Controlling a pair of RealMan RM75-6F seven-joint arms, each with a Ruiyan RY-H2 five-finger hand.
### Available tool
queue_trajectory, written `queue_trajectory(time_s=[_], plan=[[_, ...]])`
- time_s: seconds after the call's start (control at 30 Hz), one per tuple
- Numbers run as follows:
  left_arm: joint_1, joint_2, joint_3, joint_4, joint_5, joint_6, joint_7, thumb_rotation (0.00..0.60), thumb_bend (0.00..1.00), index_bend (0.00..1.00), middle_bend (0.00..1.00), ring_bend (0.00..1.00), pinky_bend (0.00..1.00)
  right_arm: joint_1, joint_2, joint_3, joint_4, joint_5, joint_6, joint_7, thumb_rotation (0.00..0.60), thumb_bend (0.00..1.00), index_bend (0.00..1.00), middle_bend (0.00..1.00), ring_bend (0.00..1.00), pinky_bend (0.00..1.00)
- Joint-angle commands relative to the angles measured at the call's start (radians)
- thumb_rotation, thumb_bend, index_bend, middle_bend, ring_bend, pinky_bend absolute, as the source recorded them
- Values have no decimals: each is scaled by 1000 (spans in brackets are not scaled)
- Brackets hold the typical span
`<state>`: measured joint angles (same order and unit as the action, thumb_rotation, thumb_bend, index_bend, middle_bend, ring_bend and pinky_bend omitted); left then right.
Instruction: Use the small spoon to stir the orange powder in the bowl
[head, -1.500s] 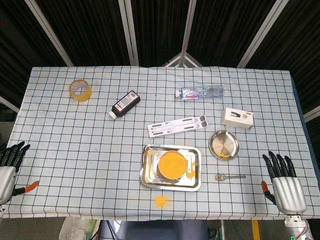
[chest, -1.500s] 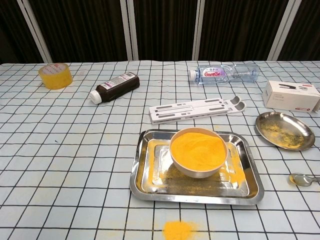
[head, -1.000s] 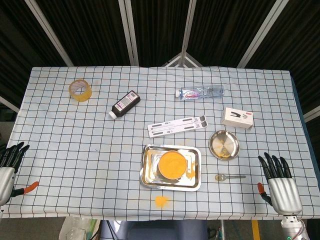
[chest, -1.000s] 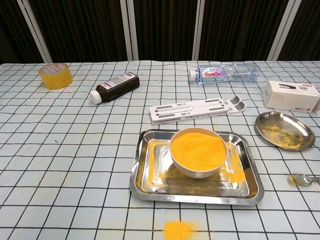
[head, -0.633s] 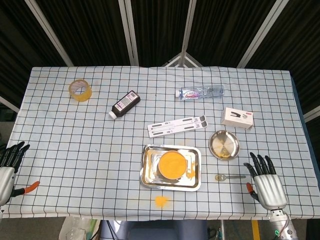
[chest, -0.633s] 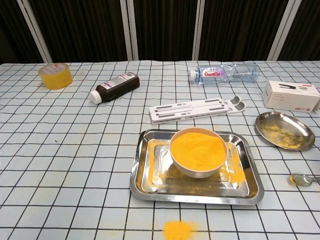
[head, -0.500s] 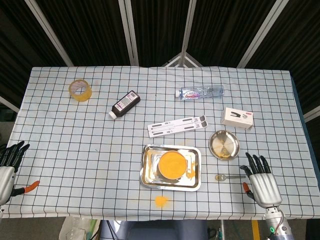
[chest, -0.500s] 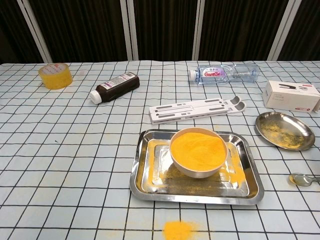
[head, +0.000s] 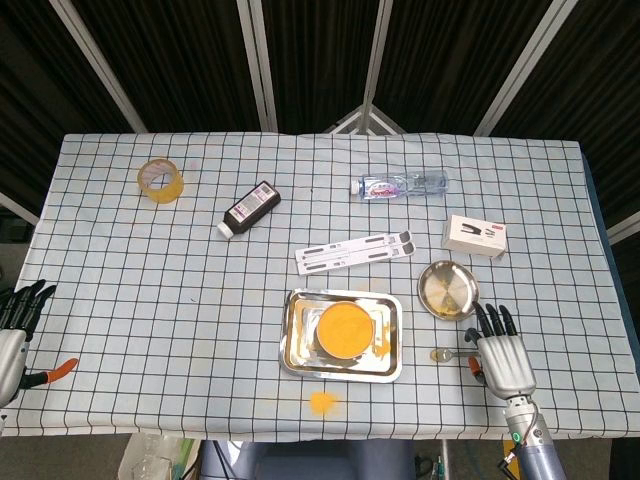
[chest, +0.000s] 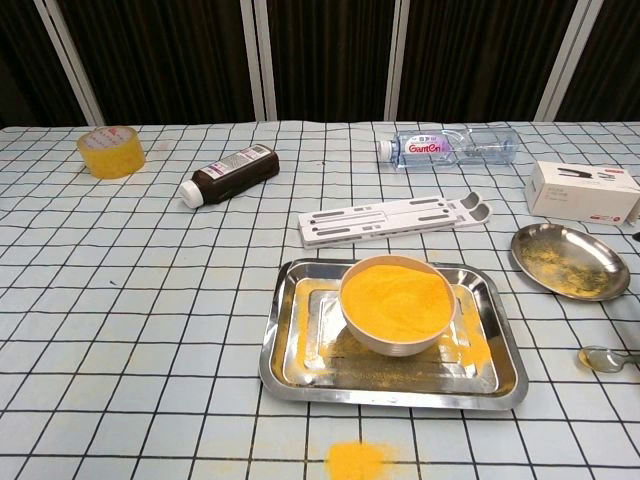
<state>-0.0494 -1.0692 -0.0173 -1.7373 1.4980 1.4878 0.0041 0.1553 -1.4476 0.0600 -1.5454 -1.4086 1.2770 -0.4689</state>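
Head view: right hand (head: 503, 358) fingers (head: 491, 320) spread, empty, over small spoon (head: 446, 354) handle.

Water bottle (chest: 448, 146) label: "Ganten".

The small spoon (chest: 605, 358) runs off the chest view's right edge, its handle end covered by the right hand (head: 503, 357) in the head view, where the left hand (head: 12, 335) is cut by the left edge.
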Motion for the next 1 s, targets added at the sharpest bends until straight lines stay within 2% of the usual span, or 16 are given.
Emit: queue_trajectory(time_s=[0.03, 0.3, 1.0], plan=[[-2, -2, -1, 1, -3, -4, 3, 600, 0, 0, 0, 0, 0, 10, -21, 9, 24, 17, -7, 1, 600, 427, 485, 103, 0, 0], [-7, -13, -11, 8, -4, 2, 2, 600, 0, 0, 0, 0, 0, 16, -50, 2, 81, 34, -9, 7, 600, 427, 486, 104, 0, 0], [-5, -26, -11, 24, 22, 25, -15, 600, 0, 0, 0, 0, 0, 4, -91, -11, 152, 80, 10, -10, 600, 428, 486, 104, 0, 0]])
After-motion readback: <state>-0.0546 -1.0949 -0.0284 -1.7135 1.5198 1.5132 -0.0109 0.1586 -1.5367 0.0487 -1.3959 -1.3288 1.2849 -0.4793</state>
